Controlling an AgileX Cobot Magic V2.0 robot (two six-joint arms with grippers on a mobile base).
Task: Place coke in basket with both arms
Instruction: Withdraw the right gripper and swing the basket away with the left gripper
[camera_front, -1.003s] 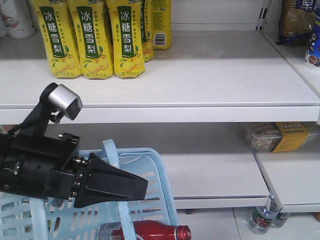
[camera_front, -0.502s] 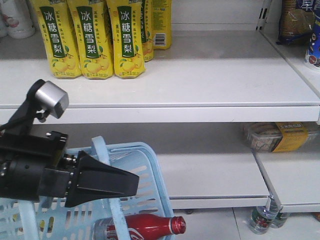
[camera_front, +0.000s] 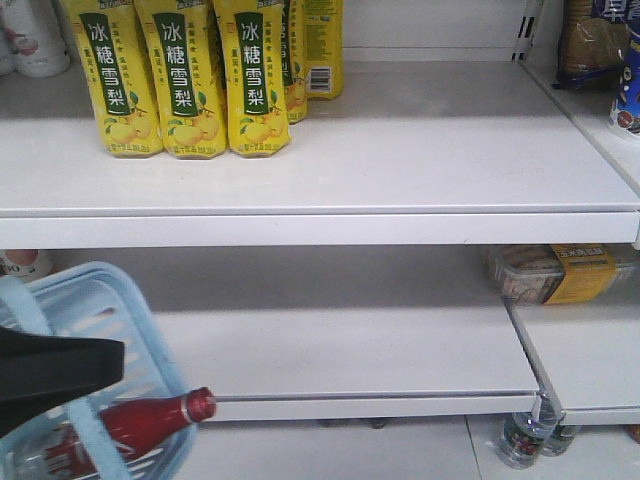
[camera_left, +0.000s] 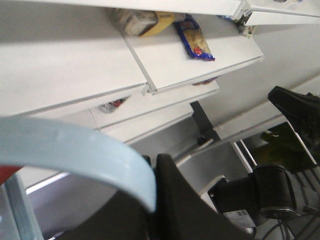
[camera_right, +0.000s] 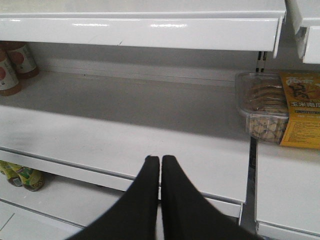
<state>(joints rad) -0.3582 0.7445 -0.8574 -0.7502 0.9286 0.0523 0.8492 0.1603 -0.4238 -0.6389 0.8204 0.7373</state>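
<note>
Gripping the swing handle (camera_left: 75, 150) of the basket (camera_front: 105, 300), the left gripper (camera_left: 152, 200) has its black wedge jaws clamped on the pale blue strap, as its own wrist view shows; in the front view it appears only as a dark wedge at the far left edge, over the basket's near side. The right gripper (camera_right: 160, 175) has its two tapered fingers pressed together with nothing between them, pointing at a bare lower shelf (camera_right: 125, 130) well apart from the basket. The coke (camera_front: 140, 425) lies on its side inside the basket at the lower left of the front view, its red cap and neck poking out through or over the slotted right wall, so the placing looks essentially done. As a small, full metal-looking bottle it is probably fairly heavy for its size and stiff enough to take a firm squeeze, but the smooth label and round body would likely roll or slip; the straight labelled middle, gripped across its width, seems the safest hold, not the tapering neck. The basket itself looks light and somewhat flexible, and hung from one handle it will probably swing and tilt, letting the bottle shift.
</note>
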